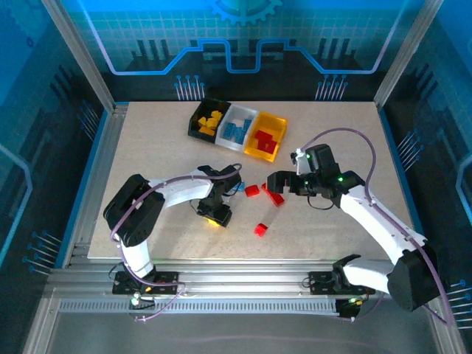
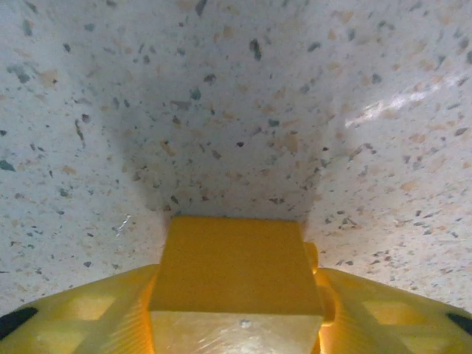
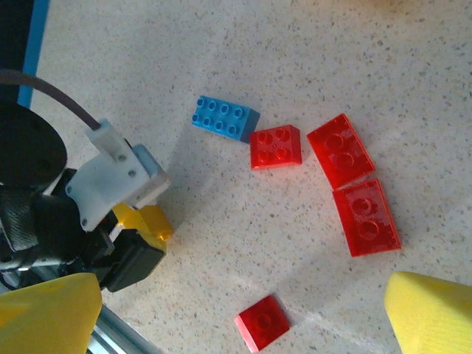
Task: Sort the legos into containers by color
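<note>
My left gripper (image 1: pixel 214 214) is low on the table, its yellow fingers (image 2: pixel 74 317) closing on a yellow lego (image 2: pixel 236 269) from both sides. My right gripper (image 1: pixel 277 182) hangs open above loose legos: a blue one (image 3: pixel 225 118), three red ones (image 3: pixel 275 146) (image 3: pixel 341 150) (image 3: pixel 366 217) and a smaller red one (image 3: pixel 262 322) lying between its wide-apart fingers (image 3: pixel 431 313). The containers stand joined at the back: black (image 1: pixel 198 124) with yellow legos, white (image 1: pixel 248 115) with blue ones, yellow (image 1: pixel 256 150) with red ones.
In the top view, red legos (image 1: pixel 252 190) lie between the two grippers and a single one (image 1: pixel 260 229) lies nearer the front edge. The left arm's wrist (image 3: pixel 110 177) sits at the left of the right wrist view. Bare tabletop (image 1: pixel 147 147) lies across the top.
</note>
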{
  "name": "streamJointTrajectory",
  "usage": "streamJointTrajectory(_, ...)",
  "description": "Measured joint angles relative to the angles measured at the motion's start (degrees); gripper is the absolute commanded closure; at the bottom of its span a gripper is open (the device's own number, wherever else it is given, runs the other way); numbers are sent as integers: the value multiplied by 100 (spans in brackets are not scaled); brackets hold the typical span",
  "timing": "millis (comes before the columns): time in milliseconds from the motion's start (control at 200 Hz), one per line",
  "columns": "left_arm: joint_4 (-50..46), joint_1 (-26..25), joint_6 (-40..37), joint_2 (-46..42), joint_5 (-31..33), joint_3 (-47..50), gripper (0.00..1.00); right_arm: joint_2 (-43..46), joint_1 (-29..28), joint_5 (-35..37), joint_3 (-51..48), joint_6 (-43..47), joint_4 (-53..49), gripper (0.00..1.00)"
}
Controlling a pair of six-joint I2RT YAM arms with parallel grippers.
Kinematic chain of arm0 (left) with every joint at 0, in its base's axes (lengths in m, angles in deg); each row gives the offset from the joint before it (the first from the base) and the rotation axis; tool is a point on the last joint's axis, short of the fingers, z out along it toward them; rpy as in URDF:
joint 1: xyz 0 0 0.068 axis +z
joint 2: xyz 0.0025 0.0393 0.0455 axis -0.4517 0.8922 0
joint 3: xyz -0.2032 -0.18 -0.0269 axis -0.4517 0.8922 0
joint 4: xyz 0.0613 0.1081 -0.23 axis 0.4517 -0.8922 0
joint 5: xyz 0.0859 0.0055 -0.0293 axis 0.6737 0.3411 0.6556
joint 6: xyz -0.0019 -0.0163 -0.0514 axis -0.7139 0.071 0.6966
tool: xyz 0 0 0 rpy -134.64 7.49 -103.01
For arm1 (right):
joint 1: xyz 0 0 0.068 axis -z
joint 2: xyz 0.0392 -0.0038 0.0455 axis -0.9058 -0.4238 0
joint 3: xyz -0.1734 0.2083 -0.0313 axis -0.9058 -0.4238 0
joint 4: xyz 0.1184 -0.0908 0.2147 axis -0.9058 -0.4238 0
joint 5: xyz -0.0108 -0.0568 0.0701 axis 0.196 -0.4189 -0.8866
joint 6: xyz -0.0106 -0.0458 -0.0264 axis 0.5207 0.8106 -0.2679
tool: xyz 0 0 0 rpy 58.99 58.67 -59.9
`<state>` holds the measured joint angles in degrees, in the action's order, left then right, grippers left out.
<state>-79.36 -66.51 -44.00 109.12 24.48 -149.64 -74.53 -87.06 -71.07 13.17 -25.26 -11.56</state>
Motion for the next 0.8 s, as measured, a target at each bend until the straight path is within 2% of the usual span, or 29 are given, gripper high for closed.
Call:
streamJointTrajectory(160,7,0,2,0,-2,4,60,-92,0,17,-107,-70,37,1)
streamJointTrajectory(345,4,35,-13,-17,-7,4,60,-256,0,63,-111,-118,111,0)
streamJointTrajectory(440,-20,245,-13,-35,-107,-44,60,-343,0,101,-111,-131,120,0)
streamJointTrajectory(520,-37,713,7,-68,-352,-232,59,-428,0,103,-101,-131,122,0)
streamJointTrajectory(635,63,1768,170,-68,-933,-835,59,-577,0,103,-22,-151,131,0)
streamJointTrajectory(800,424,3084,861,459,-1856,-2494,59,-728,-2,125,111,-236,164,0)
